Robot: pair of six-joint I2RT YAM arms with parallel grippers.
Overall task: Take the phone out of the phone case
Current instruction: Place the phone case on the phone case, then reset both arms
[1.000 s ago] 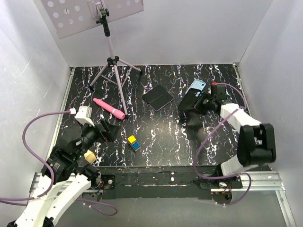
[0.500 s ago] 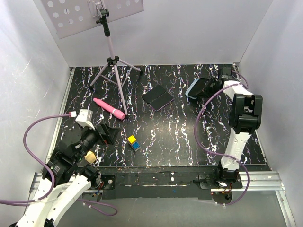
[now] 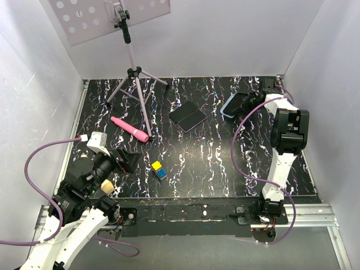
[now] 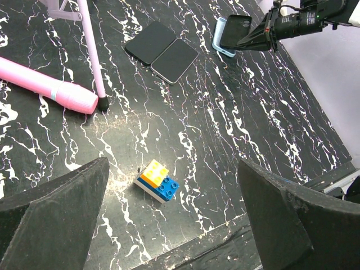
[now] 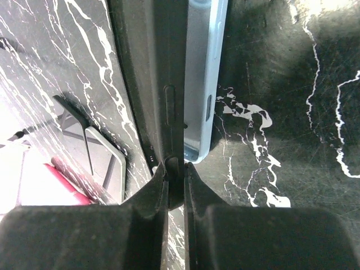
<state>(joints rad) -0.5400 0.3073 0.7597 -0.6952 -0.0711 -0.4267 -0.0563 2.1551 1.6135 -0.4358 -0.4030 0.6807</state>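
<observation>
My right gripper is at the back right of the table, shut on the end of the thin black phone. In the right wrist view the phone stands edge-on between the gripper's closed fingers. The light blue phone case lies along its right side, parted from it at the near end. The left wrist view shows the phone tilted up over the case, which rests on the table. My left gripper hovers open over the near left, far from both, with nothing between its fingers.
A pink cylinder and a tripod stand at the back left. Two flat dark slabs lie side by side mid-table. A yellow and blue brick sits near the front. White walls close in on three sides.
My right arm swung from mid-right to the back right corner, carrying the phone. The left arm barely moved.
</observation>
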